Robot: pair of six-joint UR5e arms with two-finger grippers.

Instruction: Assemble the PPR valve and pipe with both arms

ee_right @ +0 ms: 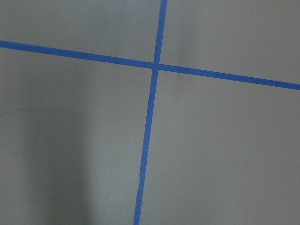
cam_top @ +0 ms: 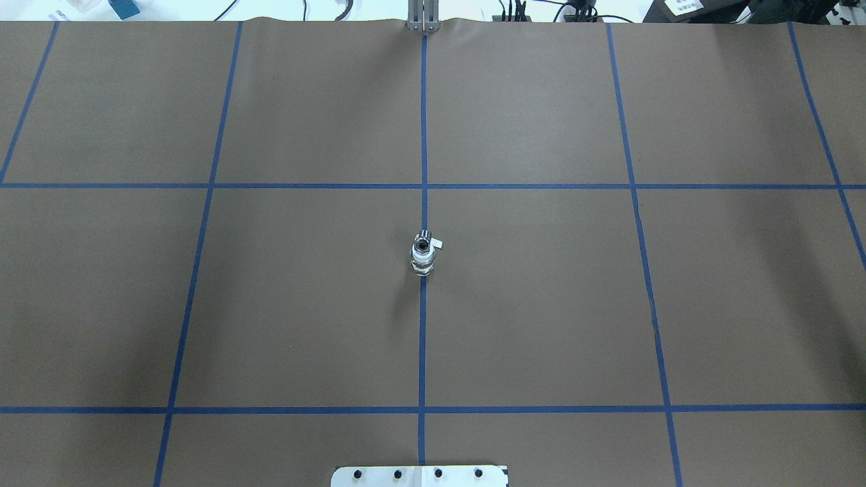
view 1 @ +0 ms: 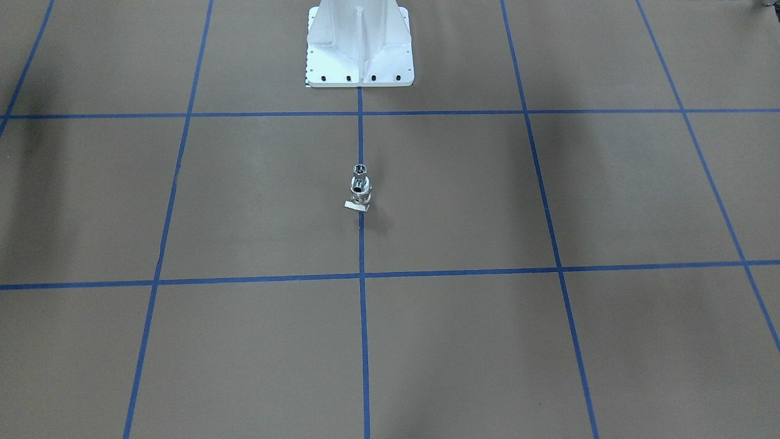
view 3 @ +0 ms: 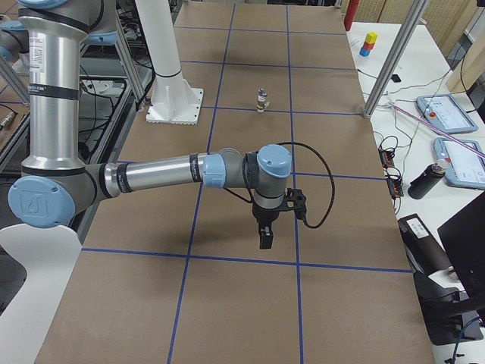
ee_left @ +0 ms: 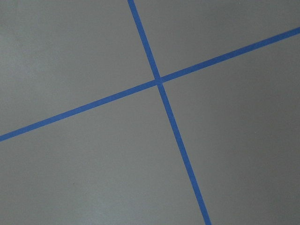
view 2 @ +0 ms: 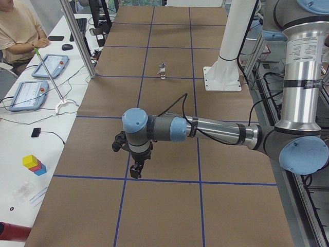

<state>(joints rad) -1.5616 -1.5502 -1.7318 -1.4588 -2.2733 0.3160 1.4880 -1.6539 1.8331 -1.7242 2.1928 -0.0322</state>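
- Brown paper with a blue tape crossing is all that both my wrist cameras give me; no fingers show in either.
- Nearest in the left-end view, the left arm reaches across mid-frame. The left gripper hangs pointing down above the paper, lower left of centre; I cannot tell how its jaws stand.
- From the right end, the right arm does likewise, with the right gripper at mid-frame and its jaws equally unreadable to me.
- Further off, the PPR valve stands on the centre tape line, mid-frame in the front view, well apart from both grippers. The pipe sits on top of it, touching.
- Beyond it is the white pedestal, top centre.
- Farthest, a person sits upper left in the left-end view.
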